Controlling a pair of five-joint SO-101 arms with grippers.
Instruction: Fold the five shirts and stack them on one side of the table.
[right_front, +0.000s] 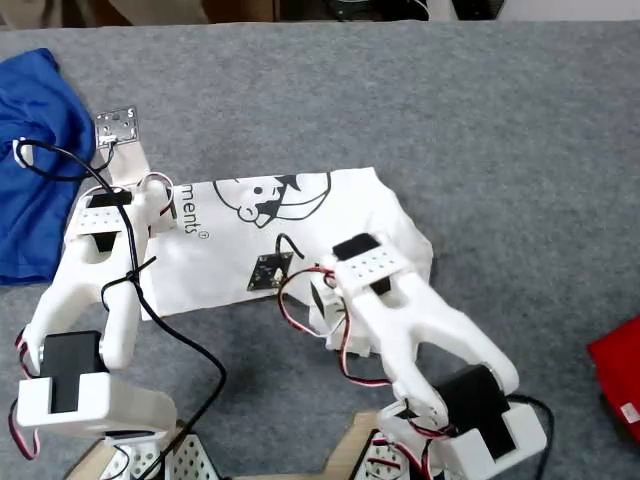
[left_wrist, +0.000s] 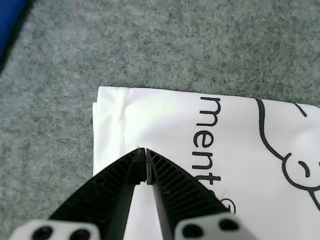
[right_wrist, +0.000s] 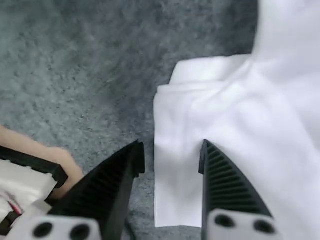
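- White shirt (right_front: 380, 215) is mid-table and only partly folded, so I'd say we've barely started.
- Blue shirt (right_front: 35, 170) is bunched beyond its left end, and there's red cloth (right_front: 620, 375) well off its right. No stack yet.
- My right gripper (right_wrist: 172, 145) is spread, straddling its folded edge.
- My left gripper (left_wrist: 145, 162) is pressed together over its left corner.

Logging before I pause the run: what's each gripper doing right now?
Left gripper: jaws closed over the white shirt; pinched cloth cannot be told.
Right gripper: jaws open astride the shirt's folded edge.
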